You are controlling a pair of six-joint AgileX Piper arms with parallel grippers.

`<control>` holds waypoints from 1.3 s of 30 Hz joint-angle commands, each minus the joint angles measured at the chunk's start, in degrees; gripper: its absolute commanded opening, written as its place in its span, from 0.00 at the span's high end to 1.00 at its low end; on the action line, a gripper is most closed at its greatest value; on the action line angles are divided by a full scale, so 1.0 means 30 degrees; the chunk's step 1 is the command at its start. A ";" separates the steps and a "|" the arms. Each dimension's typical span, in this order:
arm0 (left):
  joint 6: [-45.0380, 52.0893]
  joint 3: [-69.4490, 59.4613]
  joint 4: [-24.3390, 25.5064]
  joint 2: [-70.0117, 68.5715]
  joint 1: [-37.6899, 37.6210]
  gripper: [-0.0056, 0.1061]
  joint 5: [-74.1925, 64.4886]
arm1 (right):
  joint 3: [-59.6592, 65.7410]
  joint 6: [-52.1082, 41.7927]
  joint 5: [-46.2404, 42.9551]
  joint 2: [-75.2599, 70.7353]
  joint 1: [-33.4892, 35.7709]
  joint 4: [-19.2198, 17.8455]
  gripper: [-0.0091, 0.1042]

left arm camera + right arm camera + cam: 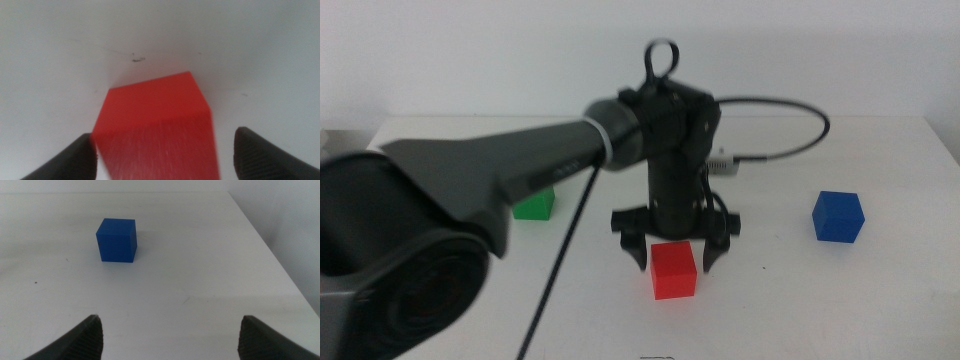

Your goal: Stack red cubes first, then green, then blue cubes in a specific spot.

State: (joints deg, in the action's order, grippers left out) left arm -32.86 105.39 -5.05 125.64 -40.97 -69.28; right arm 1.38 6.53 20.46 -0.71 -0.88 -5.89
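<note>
The red cube [673, 270] sits on the white table near the front middle. My left gripper [673, 255] hangs just above and behind it, open, one jaw on each side of the cube. The left wrist view shows the red cube [160, 125] filling the gap between the open jaws, with space only on the right side. The green cube [534, 206] sits at the left, partly hidden behind the left arm. The blue cube [838, 216] sits at the right. My right gripper [172, 335] is open, well short of the blue cube [116, 240], and is out of the middle view.
The left arm's bulky dark body [430, 220] covers the left front of the middle view. A black cable [790, 145] loops behind the gripper. The table's right edge [280, 265] runs well clear of the blue cube. White wall behind.
</note>
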 commanded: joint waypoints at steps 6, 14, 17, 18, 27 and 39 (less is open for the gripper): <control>-0.0137 0.1595 0.0993 -0.3769 0.0544 0.12 -0.1873 | -0.0137 -0.0150 -0.1201 -0.0286 0.0037 -0.0304 0.29; -0.0162 0.1644 0.2703 -0.5959 0.1417 0.12 -0.2004 | -0.0137 -0.0150 -0.1201 -0.0286 0.0037 -0.0304 0.29; 0.0193 0.1644 0.2635 -0.6488 0.2199 0.12 -0.2004 | -0.0137 -0.0152 -0.1184 -0.0286 0.0037 -0.0304 0.29; 0.0378 0.1644 0.2652 -0.6578 0.2389 0.12 -0.2004 | -0.0137 -0.0152 -0.1184 -0.0286 0.0037 -0.0304 0.29; 0.4211 0.1644 0.2082 -0.6701 0.5896 0.12 -0.2004 | -0.0137 -0.0152 -0.1184 -0.0286 0.0037 -0.0304 0.29; 0.7784 0.1644 0.1955 -0.4549 0.9281 0.12 -0.1625 | -0.0137 -0.0152 -0.1184 -0.0286 0.0037 -0.0304 0.29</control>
State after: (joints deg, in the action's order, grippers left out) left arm -10.36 108.62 1.60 113.89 -13.70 -71.14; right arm 1.38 6.53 20.46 -0.71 -0.88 -5.89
